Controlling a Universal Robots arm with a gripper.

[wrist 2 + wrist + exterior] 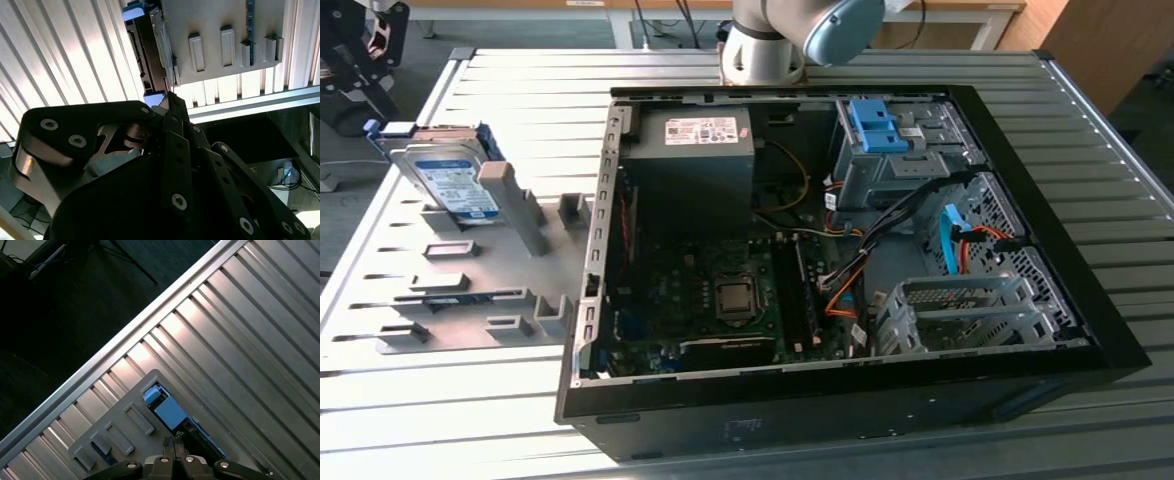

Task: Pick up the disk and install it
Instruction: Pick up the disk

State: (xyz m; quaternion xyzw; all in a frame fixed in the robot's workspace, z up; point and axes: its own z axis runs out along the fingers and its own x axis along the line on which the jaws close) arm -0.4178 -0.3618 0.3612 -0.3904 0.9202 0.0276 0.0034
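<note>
Showing nothing readable. Carrying illegible print: white-and-blue label [462, 188] on flat silver metal disk [438, 163], white sticker [703, 130] on grey power-supply box [687, 172].

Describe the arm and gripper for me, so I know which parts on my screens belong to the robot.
In the exterior view the arm is a pale silver-grey tube with a rounded light blue cap on its joint. In the second wrist view the gripper is matt black, built of flat linked bars pinned with round silver screws, with a bare metal piece at its side.
</note>
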